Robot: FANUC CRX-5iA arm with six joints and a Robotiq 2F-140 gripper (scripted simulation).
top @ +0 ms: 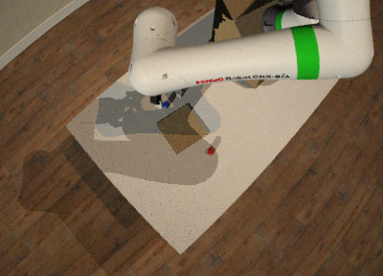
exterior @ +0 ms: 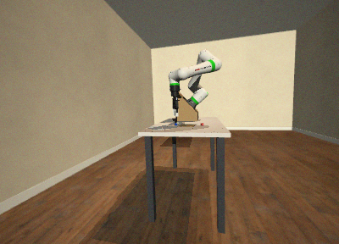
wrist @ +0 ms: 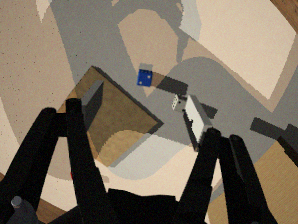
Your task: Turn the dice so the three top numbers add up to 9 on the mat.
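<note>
Clearly, the blue die (top: 166, 104) (exterior: 175, 124) (wrist: 144, 78) and white die (wrist: 176, 102) lie near the partly spread fingers, off the mat (top: 177, 139) (wrist: 120, 120).

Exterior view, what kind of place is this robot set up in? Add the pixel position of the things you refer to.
Probably a plain indoor room, perhaps a robot test area: wooden floor (top: 311, 218) (exterior: 271, 180), bare walls (top: 29, 17) (exterior: 76, 87), and a robot arm (top: 239, 57) (exterior: 196, 69) over a table (top: 268, 132) (exterior: 182, 135).

One robot arm (top: 230, 60) (exterior: 195, 69), one table (top: 249, 147) (exterior: 184, 135), one brown mat (top: 179, 137) (wrist: 120, 107), three dice: one blue (top: 166, 104) (exterior: 175, 124) (wrist: 145, 77), one red (top: 211, 151) (exterior: 202, 124), one white (wrist: 175, 103)
</note>
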